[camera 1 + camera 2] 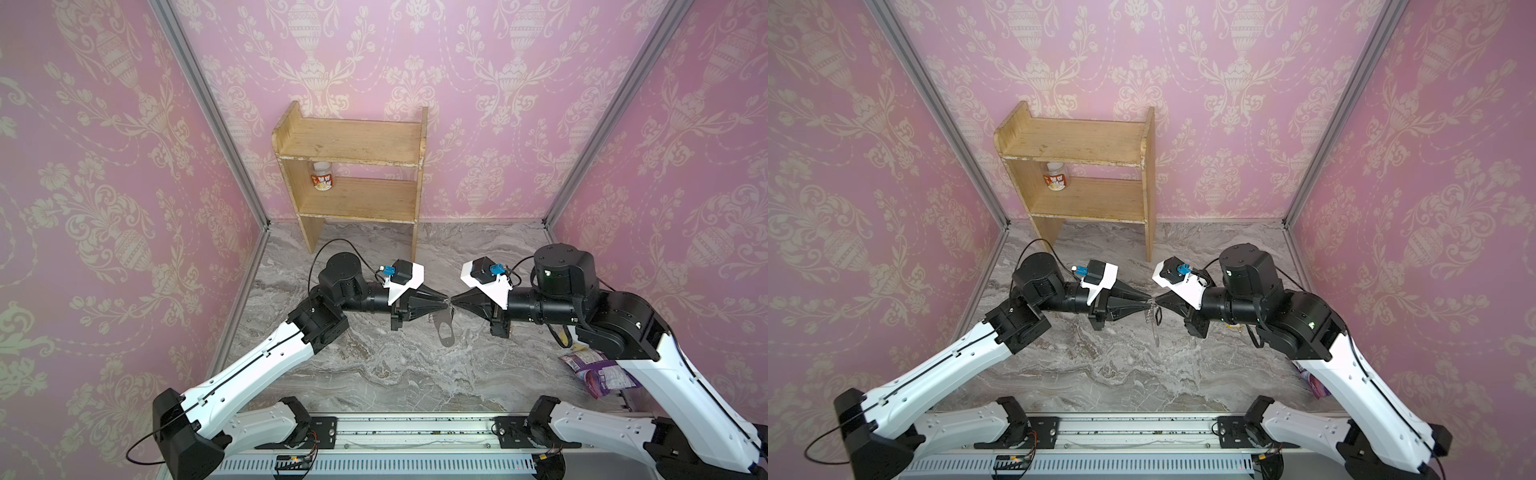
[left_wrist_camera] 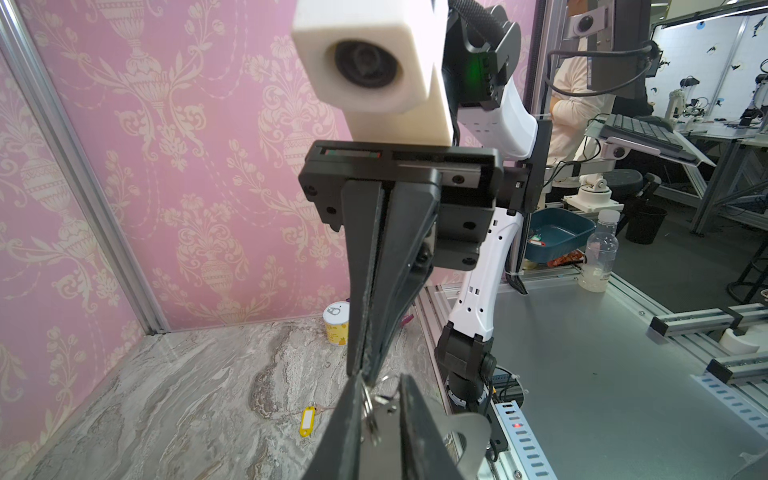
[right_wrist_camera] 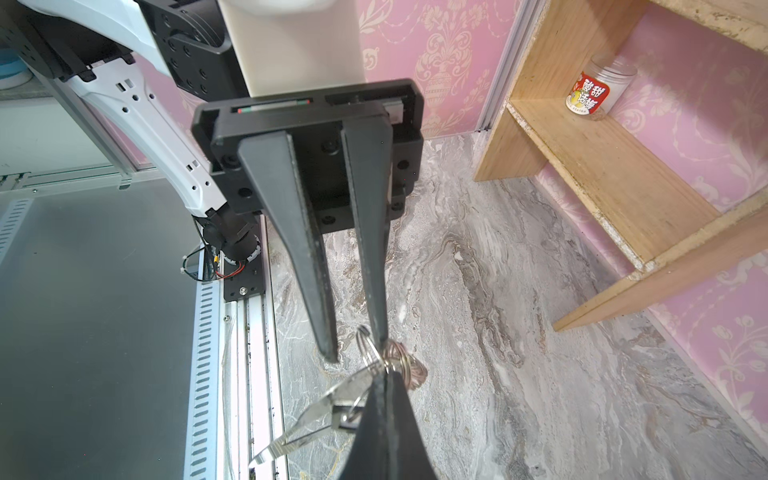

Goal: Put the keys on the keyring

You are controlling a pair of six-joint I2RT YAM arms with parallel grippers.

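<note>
Right wrist view: keyring (image 3: 316, 415) clamped in the right gripper (image 3: 384, 376), its rings (image 3: 398, 358) against the parted left gripper (image 3: 355, 347)

Keyring (image 3: 307, 419) plate shiny metal; shelf (image 1: 353, 143) raw matt wood; tabletop (image 1: 415, 374) glossy marble-look.

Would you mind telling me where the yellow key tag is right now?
The yellow key tag lies on the marble tabletop, right of centre in a top view, under the right arm and well to the left of the purple packet.
</note>
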